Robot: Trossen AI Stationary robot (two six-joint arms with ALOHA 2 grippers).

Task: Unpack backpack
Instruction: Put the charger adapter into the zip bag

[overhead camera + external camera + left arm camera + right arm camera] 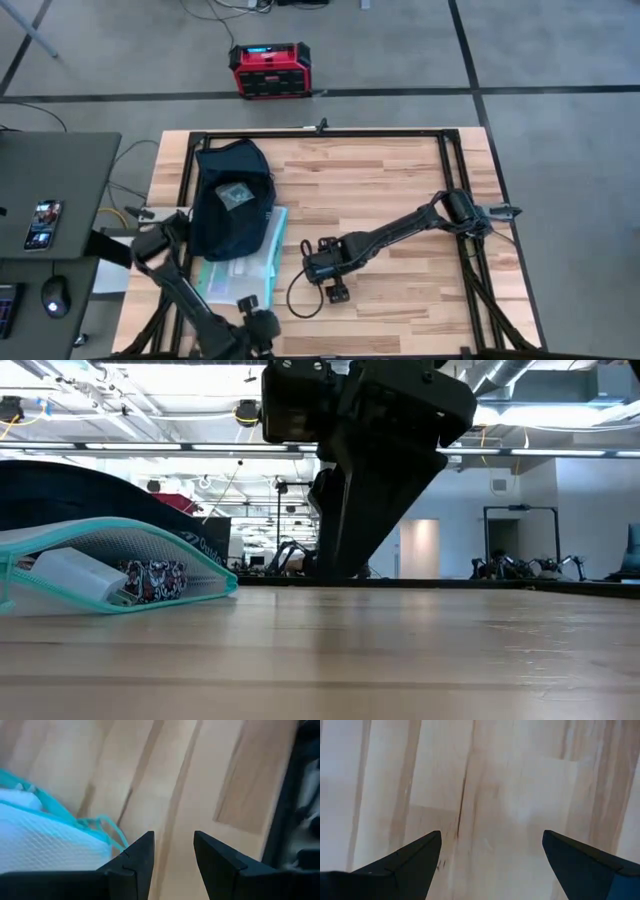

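Observation:
The dark navy backpack (pixel 232 198) lies on the table's left half, a small clear plastic packet on its upper face. A clear mesh pouch with teal edging (pixel 245 265) lies flat at its near side, partly under it; the low view shows the pouch (pixel 110 572) holding a white item and a patterned one. My left gripper (pixel 173 837) is open just above the wood by the pouch's near corner (pixel 107 832), with nothing between its fingers. Over bare wood near the table's middle, my right gripper (pixel 491 836) stands wide open, pointing down (pixel 338 292).
A black cable (pixel 298 292) loops on the wood next to my right gripper. A red-black box (pixel 270 70) stands on the floor beyond the far edge. A side desk at the left carries a phone (pixel 43 223) and a mouse (pixel 55 297). Bare wood spreads over the table's right half (pixel 400 180).

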